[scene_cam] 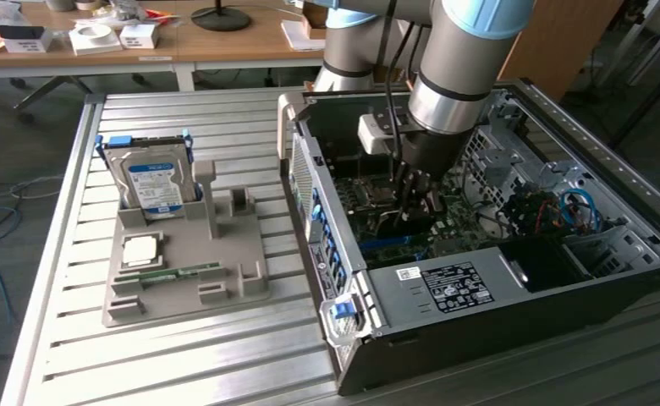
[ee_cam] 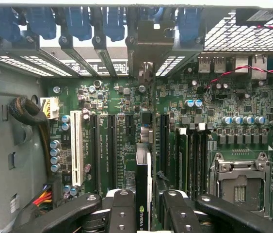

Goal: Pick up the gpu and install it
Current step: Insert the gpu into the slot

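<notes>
Inside the open black computer case [scene_cam: 499, 279], the black two-fingered gripper [ee_cam: 147, 206] is clamped on the gpu [ee_cam: 142, 189], a thin dark card with a green logo, held edge-on between both fingers [ee_cam: 121, 213]. Card stands upright over the green motherboard [ee_cam: 121, 104], among its long black slots.

Tool [ee_cam: 143, 206] down, fingers [ee_cam: 121, 213] clamped.
</notes>
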Robot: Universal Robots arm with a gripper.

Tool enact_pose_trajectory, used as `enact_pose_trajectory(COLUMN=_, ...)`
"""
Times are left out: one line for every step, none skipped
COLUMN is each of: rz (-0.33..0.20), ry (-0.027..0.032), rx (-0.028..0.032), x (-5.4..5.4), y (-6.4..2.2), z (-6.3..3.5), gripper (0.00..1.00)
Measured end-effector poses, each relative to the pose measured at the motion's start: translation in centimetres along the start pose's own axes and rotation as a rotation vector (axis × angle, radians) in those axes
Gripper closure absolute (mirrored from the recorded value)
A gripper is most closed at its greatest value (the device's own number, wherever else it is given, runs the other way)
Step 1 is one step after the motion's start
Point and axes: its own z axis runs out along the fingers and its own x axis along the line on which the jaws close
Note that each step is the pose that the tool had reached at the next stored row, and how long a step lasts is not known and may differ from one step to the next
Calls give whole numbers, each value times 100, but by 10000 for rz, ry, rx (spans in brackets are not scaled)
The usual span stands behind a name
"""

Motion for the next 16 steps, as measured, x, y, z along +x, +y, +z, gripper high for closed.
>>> enact_pose_trajectory(rz=0, ry=2, rx=-1, x=0, y=0, z=0, gripper=74)
enact_pose_trajectory(rz=0, ry=0, rx=0, x=0, y=0, z=3, gripper=74)
enact_pose_trajectory(rz=0, ry=-1, rx=1, x=0, y=0, z=5, gripper=74)
enact_pose_trajectory(rz=0, ry=-1, rx=0, x=0, y=0, z=6, gripper=74)
enact_pose_trajectory(rz=0, ry=0, rx=0, x=0, y=0, z=5, gripper=74)
enact_pose_trajectory(rz=0, ry=0, rx=0, x=0, y=0, z=6, gripper=74)
enact_pose_trajectory(rz=0, ry=0, rx=0, x=0, y=0, z=6, gripper=74)
enact_pose_trajectory(rz=0, ry=-1, rx=1, x=0, y=2, z=8, gripper=74)
enact_pose_trajectory(rz=1, ry=-3, rx=1, x=0, y=3, z=12, gripper=74)
enact_pose_trajectory(rz=0, ry=-4, rx=2, x=0, y=4, z=16, gripper=74)
enact_pose_trajectory(rz=-1, ry=-1, rx=1, x=0, y=4, z=18, gripper=74)
enact_pose_trajectory(rz=-1, ry=0, rx=0, x=1, y=5, z=18, gripper=74)
enact_pose_trajectory(rz=0, ry=2, rx=-1, x=1, y=5, z=18, gripper=74)
enact_pose_trajectory(rz=0, ry=1, rx=0, x=1, y=5, z=19, gripper=74)
enact_pose_trajectory(rz=1, ry=-1, rx=1, x=0, y=5, z=20, gripper=74)
enact_pose_trajectory(rz=2, ry=-1, rx=1, x=0, y=9, z=20, gripper=74)
